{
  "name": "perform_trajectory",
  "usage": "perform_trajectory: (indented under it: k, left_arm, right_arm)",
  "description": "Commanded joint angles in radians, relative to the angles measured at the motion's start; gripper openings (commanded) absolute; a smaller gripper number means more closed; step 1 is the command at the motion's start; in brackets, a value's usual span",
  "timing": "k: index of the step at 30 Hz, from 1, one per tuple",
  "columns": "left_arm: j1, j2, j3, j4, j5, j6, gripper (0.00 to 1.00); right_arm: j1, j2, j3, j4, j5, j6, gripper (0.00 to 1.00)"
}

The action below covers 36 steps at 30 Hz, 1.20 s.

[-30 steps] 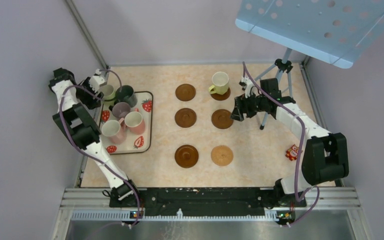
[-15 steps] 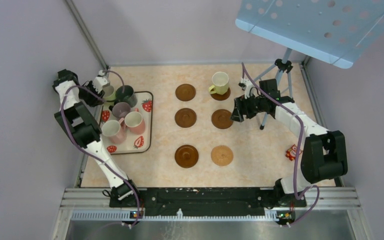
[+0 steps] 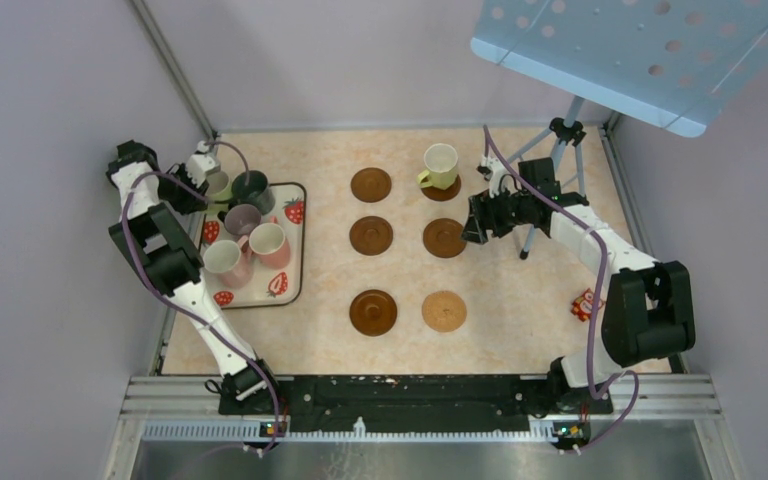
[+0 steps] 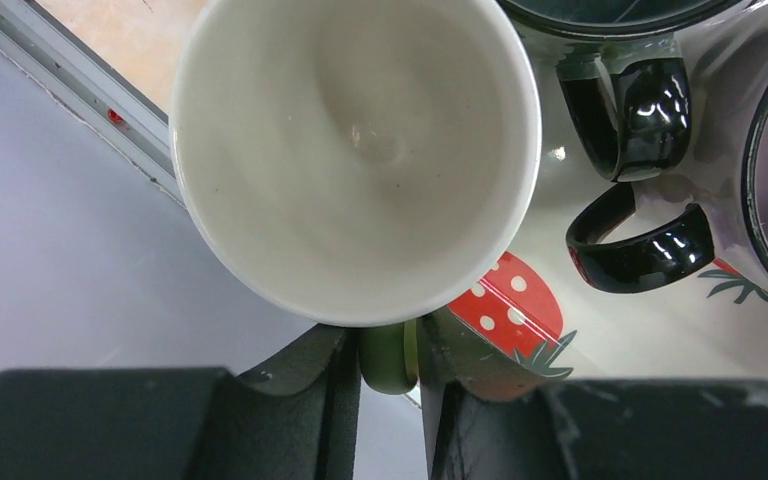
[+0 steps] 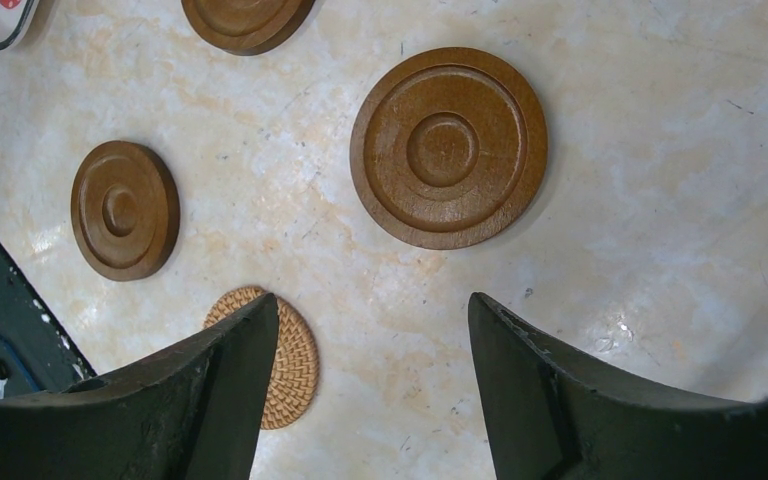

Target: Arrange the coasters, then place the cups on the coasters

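Five coasters lie bare in two columns mid-table: dark brown ones point(image 3: 371, 184) point(image 3: 371, 235) point(image 3: 373, 312) point(image 3: 444, 237) and a tan woven one point(image 3: 444, 311). A light green cup point(image 3: 441, 163) stands on another coaster at the far right. On the strawberry tray point(image 3: 256, 292) sit a dark green-grey cup point(image 3: 251, 187), a mauve cup point(image 3: 243, 218) and two pink cups point(image 3: 269, 243) point(image 3: 225, 260). My left gripper point(image 4: 388, 335) is shut on the green handle point(image 4: 390, 365) of a second light green cup point(image 4: 360, 150) at the tray's far left corner. My right gripper point(image 5: 370, 300) hangs open and holds nothing, just right of a dark coaster point(image 5: 448, 147).
A tripod stand point(image 3: 535, 225) carrying a blue perforated panel point(image 3: 620, 50) rises just behind my right arm. A small red packet point(image 3: 585, 303) lies near the right edge. Glossy dark handles point(image 4: 630, 110) point(image 4: 650, 250) of neighbouring cups sit close to the held cup.
My left jaws have closed onto the light green cup's handle, and the left arm has shifted slightly. The right arm has barely moved.
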Motion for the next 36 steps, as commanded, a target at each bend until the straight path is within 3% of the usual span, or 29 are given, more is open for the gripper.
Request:
perform_trajectory:
  k: [1, 14, 31, 36]
  left_arm:
    - [0.007, 0.017, 0.006, -0.006, 0.027, -0.042, 0.29]
    - [0.024, -0.079, 0.010, 0.005, 0.047, -0.206, 0.01]
    - [0.049, -0.271, -0.024, 0.196, 0.068, -0.529, 0.00]
    - [0.032, -0.327, 0.030, 0.269, 0.143, -0.672, 0.00]
  right_arm:
    - [-0.007, 0.004, 0.010, 0.022, -0.002, -0.016, 0.69]
    - [-0.007, -0.010, 0.011, 0.022, -0.006, -0.010, 0.67]
    - [-0.008, -0.029, 0.009, 0.024, -0.005, -0.014, 0.67]
    - [-0.008, -0.031, 0.011, 0.024, -0.008, -0.013, 0.67]
